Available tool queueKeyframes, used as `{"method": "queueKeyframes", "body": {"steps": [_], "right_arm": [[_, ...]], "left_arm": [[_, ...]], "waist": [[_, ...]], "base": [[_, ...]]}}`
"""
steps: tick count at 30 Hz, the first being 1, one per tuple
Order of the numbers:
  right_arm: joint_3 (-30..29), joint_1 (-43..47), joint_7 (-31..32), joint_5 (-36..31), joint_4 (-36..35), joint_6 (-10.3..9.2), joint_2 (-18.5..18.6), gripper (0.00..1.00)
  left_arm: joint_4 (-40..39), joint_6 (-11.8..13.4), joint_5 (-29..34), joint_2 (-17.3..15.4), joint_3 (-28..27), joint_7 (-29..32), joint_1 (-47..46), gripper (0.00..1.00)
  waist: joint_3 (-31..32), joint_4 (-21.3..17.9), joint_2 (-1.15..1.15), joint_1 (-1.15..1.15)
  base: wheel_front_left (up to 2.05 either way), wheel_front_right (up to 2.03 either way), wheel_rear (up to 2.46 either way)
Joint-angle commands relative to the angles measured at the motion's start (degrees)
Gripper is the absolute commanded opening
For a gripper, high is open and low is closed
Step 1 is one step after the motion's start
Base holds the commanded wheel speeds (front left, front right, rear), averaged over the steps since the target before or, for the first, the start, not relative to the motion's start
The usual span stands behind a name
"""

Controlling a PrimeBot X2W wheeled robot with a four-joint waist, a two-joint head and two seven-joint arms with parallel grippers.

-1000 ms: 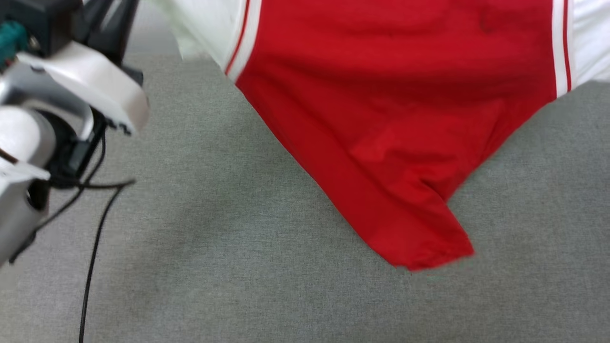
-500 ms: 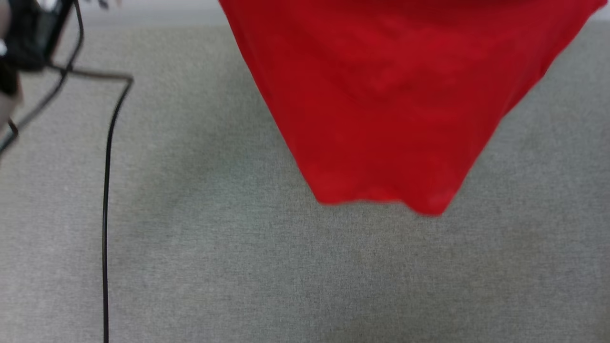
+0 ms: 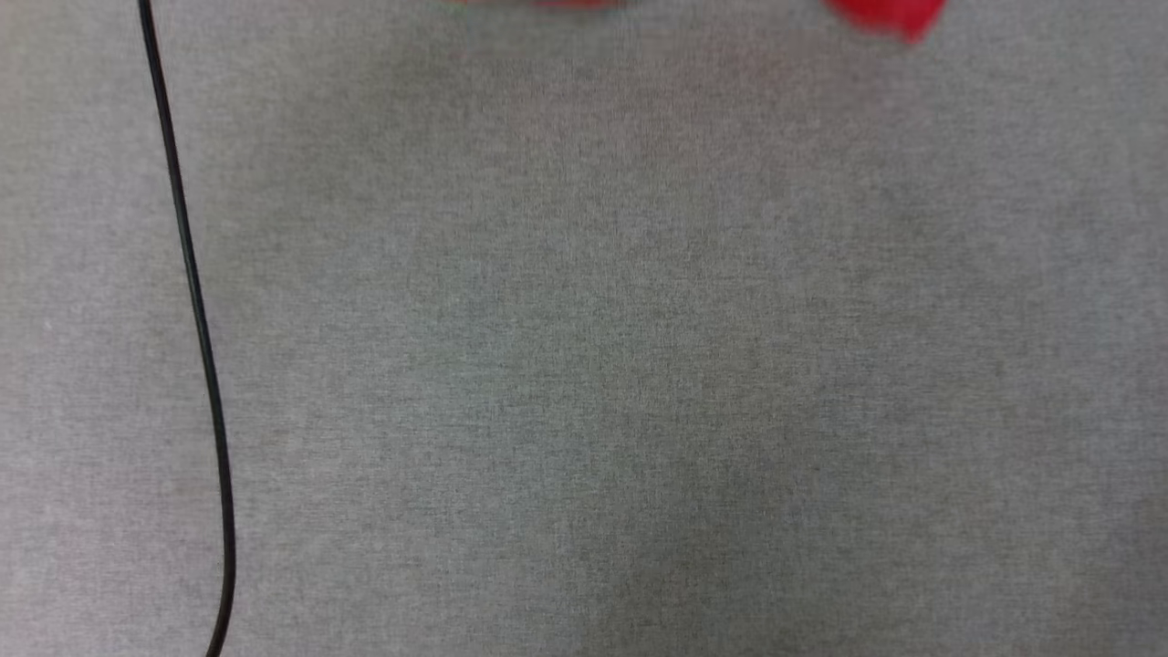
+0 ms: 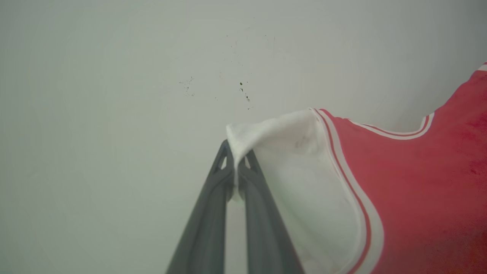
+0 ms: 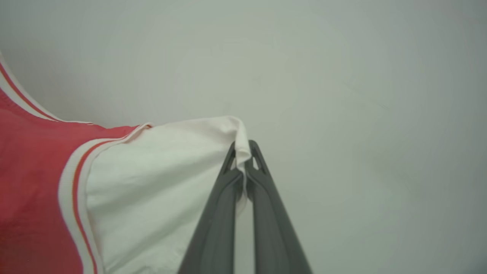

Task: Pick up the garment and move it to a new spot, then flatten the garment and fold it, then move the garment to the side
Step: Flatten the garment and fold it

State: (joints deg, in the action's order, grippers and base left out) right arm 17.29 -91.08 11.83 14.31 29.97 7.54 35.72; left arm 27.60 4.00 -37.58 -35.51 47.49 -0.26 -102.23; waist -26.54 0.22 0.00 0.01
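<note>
The garment [image 4: 414, 182] hangs in the air, a red jersey with white sleeves and red-white striped trim. My left gripper [image 4: 236, 160] is shut on the edge of one white sleeve [image 4: 300, 179]. My right gripper [image 5: 241, 158] is shut on the edge of the other white sleeve [image 5: 159, 179], with the red body [image 5: 30, 182] stretching away to the left of that view. In the head view just a small blurred red tip of the garment [image 3: 885, 16] shows at the top edge. The "BULLS 23" print is hidden.
A grey fabric surface [image 3: 602, 365] spreads across the head view. A thin black cable [image 3: 196, 328] runs down its left side. Behind the held sleeves in both wrist views is a pale plain wall [image 4: 114, 95] with a few dark specks in the left one.
The garment has slid up and almost out of the head view, from covering the upper middle to a red tip at the top edge. The left arm has left that view; the cable shifted.
</note>
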Motion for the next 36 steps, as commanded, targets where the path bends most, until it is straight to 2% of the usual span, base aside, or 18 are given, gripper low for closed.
{"method": "queueKeyframes", "body": {"steps": [1,6,10,15,18,26,30,36], "right_arm": [[0.4,-2.3,-1.0,-0.7,1.6,-0.09,-0.4,0.0],[2.0,-8.7,-4.5,-1.7,7.5,-0.09,-1.8,0.0],[4.6,-10.0,-6.3,-0.8,11.8,-0.09,-3.2,0.0],[6.8,-6.4,-10.3,1.8,16.3,-0.09,-5.2,0.0],[8.1,-2.6,-13.4,4.0,18.5,-0.09,-7.1,0.0],[13.1,10.2,-19.9,10.4,19.7,-0.09,-9.1,0.0],[15.1,18.2,-22.4,14.2,17.3,-0.09,-7.5,0.0],[18.0,31.5,-23.8,18.2,10.9,-0.09,-4.2,0.0]], "left_arm": [[1.4,-0.4,0.3,0.5,-0.5,-0.8,-2.0,0.0],[7.1,-2.5,1.0,2.0,-0.1,-2.9,-5.4,0.0],[10.8,-3.7,0.1,3.5,-0.1,-4.7,-4.9,0.0],[14.7,-4.9,-1.7,4.6,0.0,-8.1,-0.3,0.0],[16.0,-5.3,-3.1,4.2,-0.2,-10.4,4.5,0.0],[13.6,-3.3,-6.8,1.8,-1.4,-14.0,21.0,0.0],[9.4,-0.8,-8.8,0.7,-2.5,-14.6,31.3,0.0],[0.3,4.4,-11.5,-1.3,-4.5,-15.0,48.4,0.0]], "waist": [[-1.1,0.1,0.0,-0.01],[-3.1,0.0,0.0,-0.01],[-4.6,-0.2,0.0,-0.01],[-5.0,-0.7,0.0,-0.01],[-4.5,-1.4,0.0,-0.01],[-1.5,-1.6,0.0,-0.01],[1.1,-1.0,0.0,-0.01],[5.7,-0.5,0.0,-0.01]], "base": [[0.0,0.0,0.0],[0.0,0.0,0.0],[0.0,0.0,0.0],[0.0,0.0,0.0],[0.0,0.0,0.0],[0.0,0.0,0.0],[0.0,0.0,0.0],[0.0,0.0,0.0]]}}
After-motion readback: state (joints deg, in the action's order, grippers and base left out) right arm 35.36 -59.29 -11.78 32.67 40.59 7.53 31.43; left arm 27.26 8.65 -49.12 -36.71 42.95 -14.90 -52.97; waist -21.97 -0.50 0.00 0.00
